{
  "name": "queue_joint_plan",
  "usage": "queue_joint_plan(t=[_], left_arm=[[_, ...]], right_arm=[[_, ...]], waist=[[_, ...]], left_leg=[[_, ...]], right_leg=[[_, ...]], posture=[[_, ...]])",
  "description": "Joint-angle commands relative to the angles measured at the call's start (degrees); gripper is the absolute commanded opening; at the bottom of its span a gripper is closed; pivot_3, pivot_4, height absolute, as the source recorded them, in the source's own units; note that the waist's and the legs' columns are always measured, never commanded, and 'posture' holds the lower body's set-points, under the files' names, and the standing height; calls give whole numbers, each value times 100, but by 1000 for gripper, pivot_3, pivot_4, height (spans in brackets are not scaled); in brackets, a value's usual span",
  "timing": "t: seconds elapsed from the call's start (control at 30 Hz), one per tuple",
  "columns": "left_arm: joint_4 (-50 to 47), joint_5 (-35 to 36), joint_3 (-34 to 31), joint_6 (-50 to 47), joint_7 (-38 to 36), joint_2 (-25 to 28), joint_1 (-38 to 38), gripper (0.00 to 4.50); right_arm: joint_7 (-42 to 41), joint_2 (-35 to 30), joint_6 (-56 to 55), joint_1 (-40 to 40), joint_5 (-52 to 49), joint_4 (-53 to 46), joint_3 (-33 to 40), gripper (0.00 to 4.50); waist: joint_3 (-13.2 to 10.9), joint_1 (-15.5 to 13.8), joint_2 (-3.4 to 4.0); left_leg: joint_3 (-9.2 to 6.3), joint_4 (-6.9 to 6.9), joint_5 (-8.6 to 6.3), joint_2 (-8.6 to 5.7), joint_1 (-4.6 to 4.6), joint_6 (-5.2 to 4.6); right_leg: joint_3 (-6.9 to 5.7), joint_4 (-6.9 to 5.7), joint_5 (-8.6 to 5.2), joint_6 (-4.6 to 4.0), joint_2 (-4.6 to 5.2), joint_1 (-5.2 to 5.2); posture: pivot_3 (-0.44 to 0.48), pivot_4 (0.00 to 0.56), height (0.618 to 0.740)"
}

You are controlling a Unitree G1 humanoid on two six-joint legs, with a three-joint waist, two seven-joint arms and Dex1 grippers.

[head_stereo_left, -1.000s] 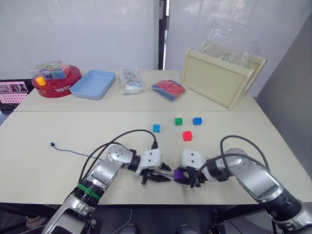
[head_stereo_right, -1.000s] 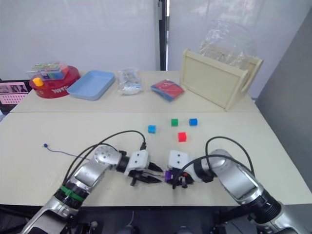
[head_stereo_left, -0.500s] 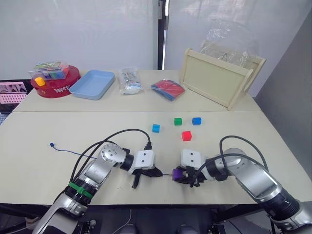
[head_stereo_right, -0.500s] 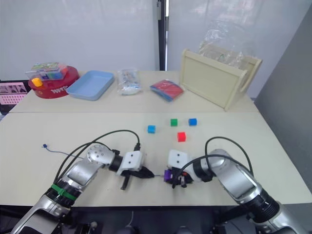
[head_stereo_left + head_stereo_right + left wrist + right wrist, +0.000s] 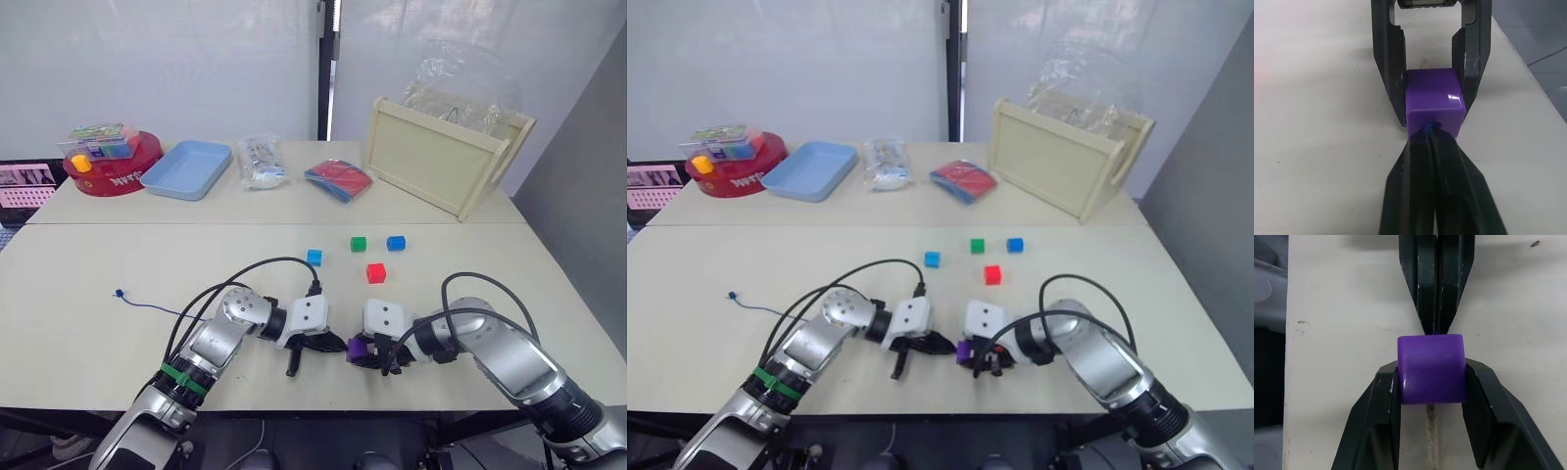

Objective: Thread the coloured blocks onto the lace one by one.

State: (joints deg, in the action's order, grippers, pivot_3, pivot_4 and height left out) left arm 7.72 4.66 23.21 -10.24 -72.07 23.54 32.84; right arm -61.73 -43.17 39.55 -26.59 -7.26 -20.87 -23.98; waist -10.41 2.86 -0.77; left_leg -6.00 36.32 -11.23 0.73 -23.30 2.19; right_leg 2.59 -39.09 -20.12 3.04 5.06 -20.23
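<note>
Right tool (image 5: 1431, 382) grips purple block (image 5: 1434, 100); left tool (image 5: 1432, 142), closed on lace (image 5: 1428, 129), feeding its hole. Four blocks unthreaded.

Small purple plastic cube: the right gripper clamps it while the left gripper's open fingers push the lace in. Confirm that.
One detail is off. The left gripper is shut on the dark-blue lace, as the left wrist view shows. The right gripper does clamp the small purple plastic cube.
</note>
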Motion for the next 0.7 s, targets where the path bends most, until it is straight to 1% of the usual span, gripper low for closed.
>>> queue_joint_plan(t=[0.03, 0.1, 0.17, 0.23, 0.3, 0.33, 0.37, 0.47, 0.57, 0.7], left_arm=[[-162, 199, -150, -31, -28, 12, 78, 1500], [-211, 285, -235, -2, -55, 31, 51, 2170], [-260, 512, -373, -48, -117, 18, 19, 2820], [-282, 610, -410, 58, -220, 63, -11, 3560], [-267, 624, -398, 214, -264, 84, -44, 4136], [-251, 623, -377, 284, -290, 79, -66, 4485], [-231, 622, -348, 349, -295, 41, -93, 4500], [-98, 613, -250, 539, -278, -165, -154, 4500], [109, 434, -143, 753, -127, -381, -138, 4500], [461, 251, -34, 993, 60, -667, -43, 4500]], right_arm=[[76, 48, 37, -56, 19, -30, 13, 1180], [86, 62, 70, -61, -29, -29, 76, 1180], [78, 54, 63, -62, -93, -26, 173, 2240], [61, 20, 136, -53, -226, -72, 327, 2979], [3, -81, 266, -20, -402, -188, 521, 3576], [-17, -153, 336, 13, -489, -257, 639, 3996], [-51, -262, 411, 85, -598, -349, 794, 4384], [-86, -605, 577, 323, -842, -549, 1233, 4384], [-121, -912, 641, 578, -1012, -700, 1538, 4384], [-23, -1106, 740, 915, -1179, -959, 1761, 4384]], waist=[[0, 0, 0], [0, 1, 0], [0, -3, 0], [0, -23, 0], [-1, -43, 0], [-1, -49, -1], [-1, -54, 0], [-1, -116, -1], [-1, -173, -1], [-1, -166, -2]], left_leg=[[0, 0, 0, 0, 0, 0], [0, 0, 0, 0, -1, 0], [-1, 0, 0, 0, -1, 0], [0, 0, 0, -2, -6, 0], [0, 0, 0, -3, -11, 0], [0, 0, 0, -4, -15, 0], [0, 0, 0, -5, -16, 0], [0, 0, 0, -10, -21, 0], [0, 2, 0, -14, -24, -1], [1, 2, -1, -13, -22, -2]], right_leg=[[0, 0, 0, 0, 0, 0], [0, 0, 0, 0, 0, 0], [0, 0, 0, 0, 0, -1], [0, 0, 0, 0, 3, -4], [-1, 3, 0, 0, 4, -5], [-2, 6, 0, 0, 5, -5], [-3, 7, 0, 0, 7, -5], [-6, 12, 0, 1, 13, -5], [-6, 15, 0, 1, 17, -5], [-5, 15, 0, 1, 15, -5]], posture=[[0, 150, 740], [0, 150, 740], [0, 150, 740], [0, 150, 740], [0, 150, 740], [0, 150, 740], [0, 150, 740], [0, 150, 740], [0, 150, 740], [0, 150, 740]])
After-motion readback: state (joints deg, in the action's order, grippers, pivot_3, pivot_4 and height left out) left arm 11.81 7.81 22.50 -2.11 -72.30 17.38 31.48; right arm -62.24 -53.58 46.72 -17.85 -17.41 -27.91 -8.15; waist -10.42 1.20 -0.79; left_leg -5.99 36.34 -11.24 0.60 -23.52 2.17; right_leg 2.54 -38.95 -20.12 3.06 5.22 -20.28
